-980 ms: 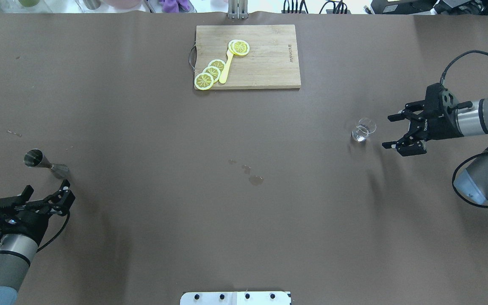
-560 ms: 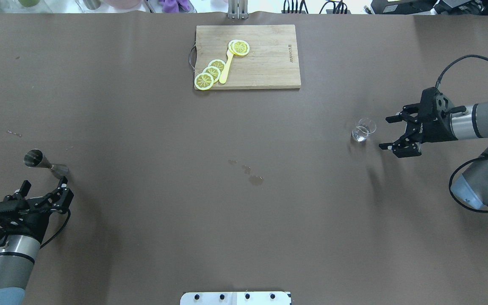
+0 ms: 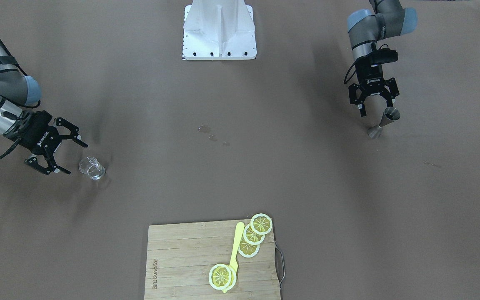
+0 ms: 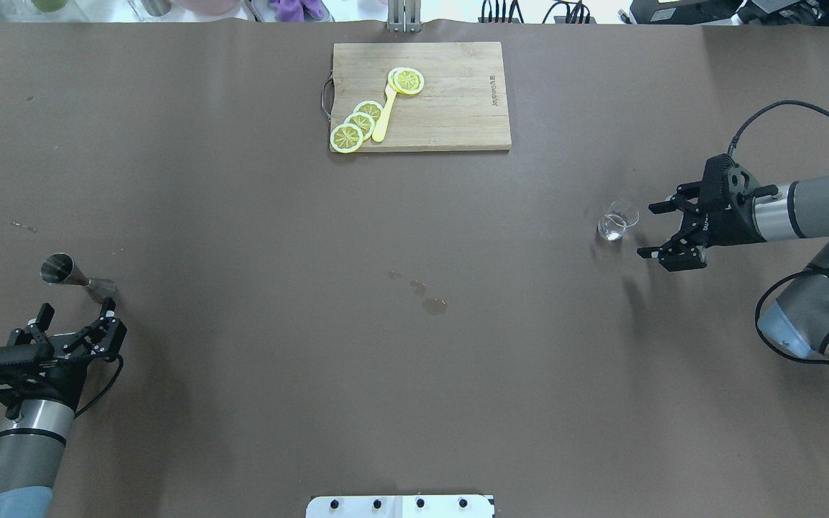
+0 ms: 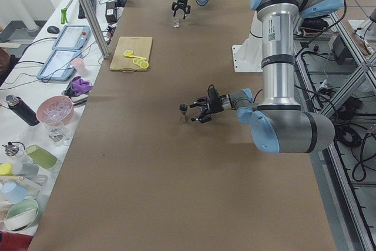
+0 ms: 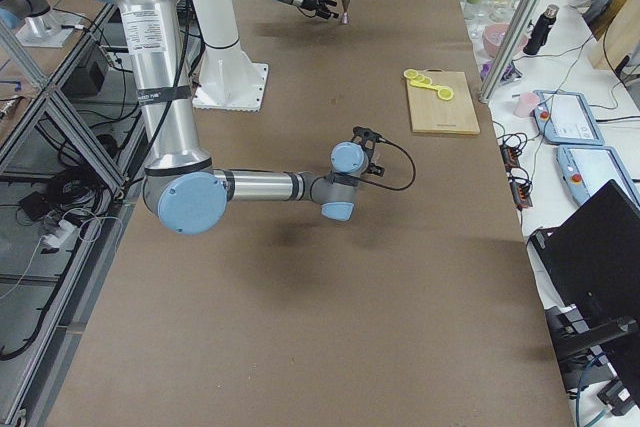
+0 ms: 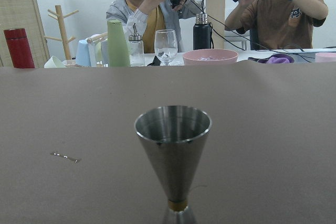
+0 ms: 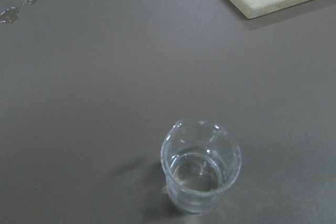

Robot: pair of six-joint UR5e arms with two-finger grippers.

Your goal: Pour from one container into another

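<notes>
A steel jigger point(image 4: 73, 275) stands upright at the table's left, its cup at the lower middle of the left wrist view point(image 7: 173, 150). My left gripper point(image 4: 76, 311) is open just short of it, fingers higher than its base and touching nothing. In the front view the jigger point(image 3: 383, 121) sits right below that gripper point(image 3: 376, 109). A small clear glass beaker point(image 4: 617, 220) holding a little clear liquid stands at the right and shows low in the right wrist view point(image 8: 202, 169). My right gripper point(image 4: 646, 231) is open beside it, a short gap away.
A wooden cutting board point(image 4: 458, 115) with lemon slices point(image 4: 357, 126) and a yellow utensil lies at the far middle. Wet spots point(image 4: 435, 306) mark the table's centre. The robot's white base point(image 4: 400, 506) is at the near edge. Two people point(image 7: 157, 9) and drinkware are beyond the far edge.
My right gripper has come down a little beside the beaker. My left gripper has edged forward toward the jigger and turned more level. Both stay open; jigger and beaker have not moved.
</notes>
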